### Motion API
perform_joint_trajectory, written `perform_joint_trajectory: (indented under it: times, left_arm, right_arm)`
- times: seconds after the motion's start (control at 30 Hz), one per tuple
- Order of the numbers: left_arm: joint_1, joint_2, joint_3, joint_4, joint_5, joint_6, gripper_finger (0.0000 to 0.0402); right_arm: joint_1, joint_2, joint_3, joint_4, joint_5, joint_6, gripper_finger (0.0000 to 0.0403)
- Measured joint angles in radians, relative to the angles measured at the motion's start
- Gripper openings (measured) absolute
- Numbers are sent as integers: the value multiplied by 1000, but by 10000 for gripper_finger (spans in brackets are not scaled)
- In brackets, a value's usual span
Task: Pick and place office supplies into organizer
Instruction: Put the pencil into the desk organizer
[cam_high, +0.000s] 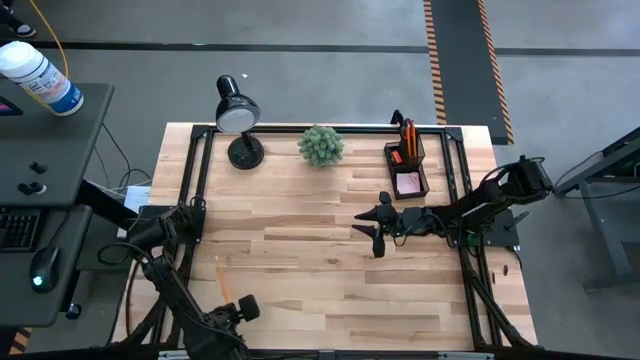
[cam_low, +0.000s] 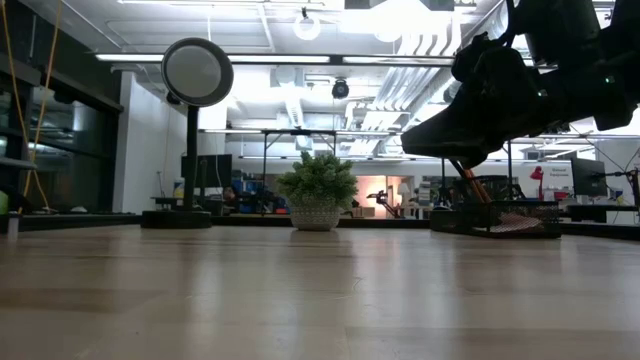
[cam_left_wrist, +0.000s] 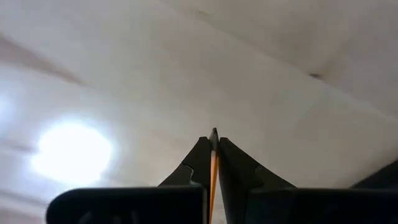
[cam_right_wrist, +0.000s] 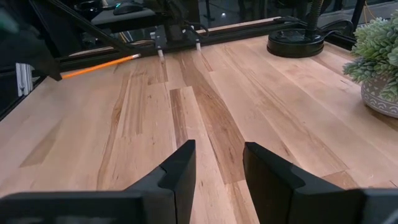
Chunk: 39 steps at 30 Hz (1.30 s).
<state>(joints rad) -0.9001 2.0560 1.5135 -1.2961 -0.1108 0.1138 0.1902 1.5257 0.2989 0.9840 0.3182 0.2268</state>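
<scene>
Left gripper (cam_left_wrist: 213, 163) clamped on an orange pencil (cam_left_wrist: 213, 180) at the near-left of the counter (cam_high: 300, 260).

The pencil ran lengthwise between the closed fingers (cam_left_wrist: 193, 163), its dark tip jutting just past them; from the right wrist it lay nearly level above the counter edge. The right gripper (cam_right_wrist: 217, 163) hovered mid-counter, fingers apart and empty, near the organizer (cam_high: 406, 168) at the far right, where orange pencils stood upright.
</scene>
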Motion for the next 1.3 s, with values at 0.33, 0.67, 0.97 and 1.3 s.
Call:
perform_joint_trajectory:
  times: [0.33, 0.67, 0.97, 1.3]
  left_arm:
    - [30, -4, 185, -159, -297, 30, 0]
    - [29, -5, 292, -208, -556, 36, 0]
    - [26, -5, 327, -226, -786, 78, 0]
    - [30, -5, 325, -226, -1006, 340, 0]
  right_arm:
    - [1, 0, 0, -12, -66, 9, 124]
    - [25, 0, 0, 95, -231, -70, 124]
    - [80, 0, 1, 326, -272, -247, 124]
    - [4, 21, 256, 144, -362, 14, 124]
